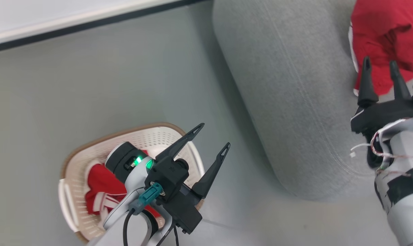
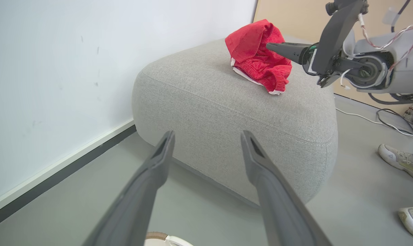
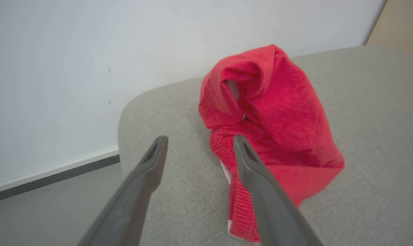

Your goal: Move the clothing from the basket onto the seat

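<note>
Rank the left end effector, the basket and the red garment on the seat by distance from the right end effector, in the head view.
1. The red garment on the seat: upper right, just beyond the fingertips of the right end effector.
2. The left end effector: lower middle, reaching out past the basket's rim.
3. The basket: lower left, farthest.

The right claw has its two dark fingers spread wide with nothing between them. Just beyond, a crumpled red garment with a sliver of white trim lies heaped on the light grey seat. A white wall stands behind.
</note>
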### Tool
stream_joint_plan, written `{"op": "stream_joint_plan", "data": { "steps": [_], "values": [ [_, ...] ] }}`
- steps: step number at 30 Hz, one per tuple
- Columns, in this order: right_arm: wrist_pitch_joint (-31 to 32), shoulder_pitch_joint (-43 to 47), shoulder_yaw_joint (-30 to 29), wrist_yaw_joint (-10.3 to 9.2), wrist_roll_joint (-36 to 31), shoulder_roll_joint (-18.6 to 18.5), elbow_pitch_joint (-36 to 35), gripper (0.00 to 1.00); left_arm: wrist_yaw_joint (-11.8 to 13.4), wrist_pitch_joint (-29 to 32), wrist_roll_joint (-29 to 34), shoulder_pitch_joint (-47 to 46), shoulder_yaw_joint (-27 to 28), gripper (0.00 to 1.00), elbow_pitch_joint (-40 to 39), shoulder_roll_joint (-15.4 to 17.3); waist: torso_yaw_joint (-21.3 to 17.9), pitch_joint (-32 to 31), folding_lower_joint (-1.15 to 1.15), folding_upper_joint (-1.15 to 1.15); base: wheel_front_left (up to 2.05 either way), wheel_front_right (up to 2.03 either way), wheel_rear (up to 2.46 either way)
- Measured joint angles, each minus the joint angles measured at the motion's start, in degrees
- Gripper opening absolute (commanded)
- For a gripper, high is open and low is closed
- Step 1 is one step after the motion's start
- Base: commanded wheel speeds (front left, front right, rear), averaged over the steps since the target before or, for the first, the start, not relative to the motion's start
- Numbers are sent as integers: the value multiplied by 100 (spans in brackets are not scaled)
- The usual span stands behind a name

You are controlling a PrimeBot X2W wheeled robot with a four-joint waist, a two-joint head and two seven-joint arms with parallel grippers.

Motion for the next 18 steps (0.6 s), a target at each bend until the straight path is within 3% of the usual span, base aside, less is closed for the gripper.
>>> {"op": "stream_joint_plan", "data": {
  "steps": [18],
  "values": [
    [0, 1592, 252, -97, -411, 192, -1560, 100, 310, -438, -328, 395, 227, 100, 602, -231, 1135, -761, 1, 0, 0, 0, 0]
  ]
}}
